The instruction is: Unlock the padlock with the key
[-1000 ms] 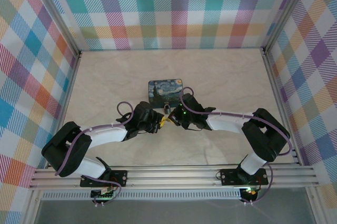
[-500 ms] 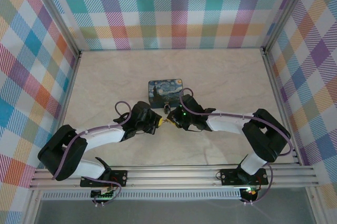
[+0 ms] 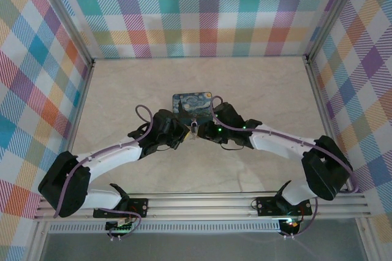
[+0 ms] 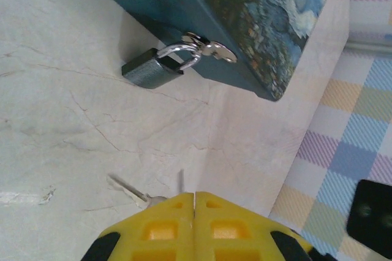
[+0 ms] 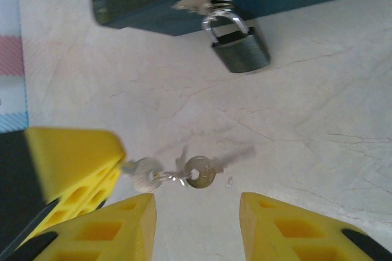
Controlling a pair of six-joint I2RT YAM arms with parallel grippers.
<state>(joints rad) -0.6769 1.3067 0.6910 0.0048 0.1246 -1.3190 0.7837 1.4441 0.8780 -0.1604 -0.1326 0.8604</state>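
The small dark padlock (image 4: 152,69) lies on the table, its silver shackle (image 5: 223,21) hooked through the hasp of the blue Starry Night box (image 4: 251,10). My left gripper (image 4: 194,195) is shut on the key bunch; one thin grey blade (image 4: 128,187) pokes out beside its yellow fingers. In the right wrist view my left gripper (image 5: 73,160) pinches one key head (image 5: 144,173), and a ring links it to a second hanging key (image 5: 201,172). My right gripper (image 5: 196,206) stands open just under those keys, a short way from the padlock (image 5: 241,52).
The box (image 3: 192,104) sits mid-table, with both grippers (image 3: 184,133) (image 3: 204,130) meeting at its near edge by the padlock (image 3: 193,127). Plaid walls (image 3: 196,10) enclose the marble table (image 3: 263,83) on three sides.
Both arms have raised their grippers. The left gripper has closed on the keys and moved up, and the right gripper has followed beside it.
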